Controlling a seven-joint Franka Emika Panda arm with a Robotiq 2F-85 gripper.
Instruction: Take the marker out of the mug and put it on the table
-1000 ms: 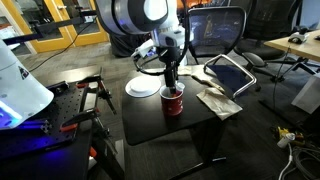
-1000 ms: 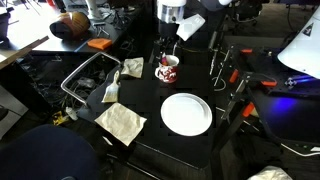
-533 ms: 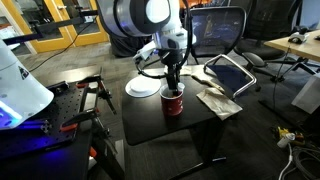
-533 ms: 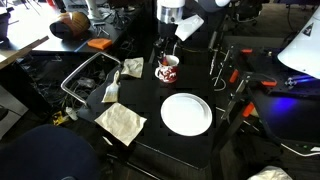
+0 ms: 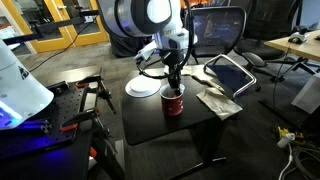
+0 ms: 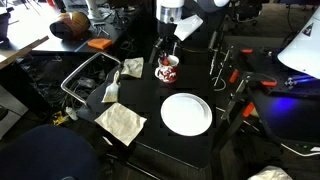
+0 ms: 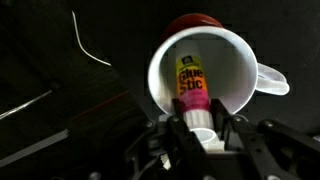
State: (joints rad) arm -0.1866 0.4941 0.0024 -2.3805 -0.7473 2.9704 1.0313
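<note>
The red mug (image 5: 174, 103) (image 6: 166, 69) stands upright on the black table (image 5: 150, 122) (image 6: 148, 98). My gripper (image 5: 172, 84) (image 6: 166, 53) reaches straight down into it. In the wrist view the mug's white inside (image 7: 232, 72) fills the middle. The marker (image 7: 190, 80) leans in it and looks like a stick with a yellow label, a pink band and a white end. My gripper (image 7: 204, 126) is shut on that white end, one finger (image 7: 183, 126) on each side. The marker is mostly hidden inside the mug in both exterior views.
A white plate (image 5: 143, 88) (image 6: 186, 113) lies on the table beside the mug. Crumpled paper (image 6: 120, 122) (image 5: 215, 99) sits at one table edge, beside a paintbrush. An office chair (image 5: 215, 35) and red-handled clamps (image 5: 92, 93) stand around the table.
The jaws have closed on the marker's white end inside the mug. The arm has moved slightly down and the mug has stayed in place.
</note>
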